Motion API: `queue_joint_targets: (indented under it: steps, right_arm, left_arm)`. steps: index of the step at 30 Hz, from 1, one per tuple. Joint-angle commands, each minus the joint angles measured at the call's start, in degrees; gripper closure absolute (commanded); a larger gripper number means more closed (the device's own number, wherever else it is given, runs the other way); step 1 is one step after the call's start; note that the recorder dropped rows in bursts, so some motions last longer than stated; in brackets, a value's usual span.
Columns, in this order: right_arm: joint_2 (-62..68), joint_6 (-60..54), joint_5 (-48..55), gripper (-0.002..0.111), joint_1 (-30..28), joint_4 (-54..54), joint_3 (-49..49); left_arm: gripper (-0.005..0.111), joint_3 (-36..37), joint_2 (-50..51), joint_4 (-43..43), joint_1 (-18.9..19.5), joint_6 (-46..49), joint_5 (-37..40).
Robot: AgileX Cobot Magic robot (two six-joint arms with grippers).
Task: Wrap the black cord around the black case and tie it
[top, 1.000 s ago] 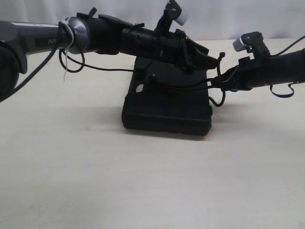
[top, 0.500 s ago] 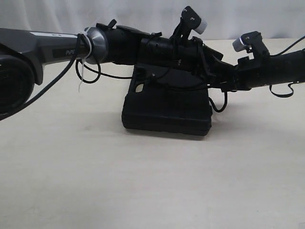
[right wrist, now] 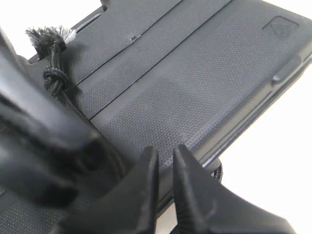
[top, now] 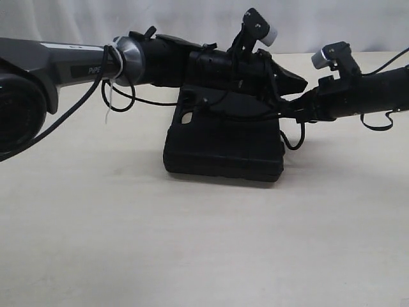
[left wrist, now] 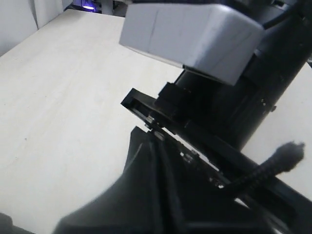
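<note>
From my seat, the black case (top: pixel 223 150) lies flat near the middle of the surface (top: pixel 192 243), its handle cutout toward the left arm's side. It is matte moulded plastic, a flat rectangle with a finely pebbled lid (right wrist: pixel 195 83) crossed by long raised ridges, and there is a small triangular emblem near one corner.

The black cord (top: pixel 293 139) is thin, dull and rope-like. It runs across the case top and droops in a loop off the case's right edge. In the right wrist view I see its small knot (right wrist: pixel 52 78) and a frayed, fuzzy tuft lying on the lid. In the left wrist view its other fluffy end (left wrist: pixel 291 156) sticks up beside the right arm.

My left fingers (top: pixel 291 80) are pressed together into one dark wedge above the case's far right corner. I cannot tell if they pinch anything. My right fingers (right wrist: pixel 146 180) are smooth black blades, nearly together with a thin slit between them, over the case's edge. Whether the cord sits in that slit I cannot tell.

The surface is pale, matte, wood-toned and smooth. A white backdrop (top: pixel 192 19) closes the far side. A white zip tie (top: pixel 107 102) binds glossy cables on the left arm.
</note>
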Motion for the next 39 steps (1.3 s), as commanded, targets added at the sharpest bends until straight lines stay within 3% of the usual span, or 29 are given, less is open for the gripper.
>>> queue_joint_targets:
  steps: [1,6,11,15,26,32,39]
  right_arm:
    - [-0.2,-0.5,0.5,0.097,0.0,0.3,0.0]
    - [-0.2,-0.5,0.5,0.097,0.0,0.3,0.0]
    - [-0.2,-0.5,0.5,0.097,0.0,0.3,0.0]
    - [-0.2,-0.5,0.5,0.097,0.0,0.3,0.0]
    - [-0.2,-0.5,0.5,0.097,0.0,0.3,0.0]
    - [-0.2,-0.9,0.5,0.097,0.0,0.3,0.0]
    - [-0.2,-0.9,-0.1,0.097,0.0,-1.9,0.0]
  left_arm:
    - [0.107,-0.4,-0.3,-2.6,0.8,0.5,1.1]
    - [0.103,-0.4,-1.7,2.7,3.2,4.3,5.9]
    - [0.072,-0.4,-1.9,5.7,4.6,11.9,18.6]
    - [0.053,-0.4,-1.9,10.2,3.0,15.5,17.8]
    - [0.052,-0.4,-1.9,9.7,-1.7,18.2,5.2]
    - [0.052,-0.4,-1.9,7.3,-1.7,18.2,7.1]
    - [0.052,-0.4,-1.9,-1.7,-0.1,18.2,12.1]
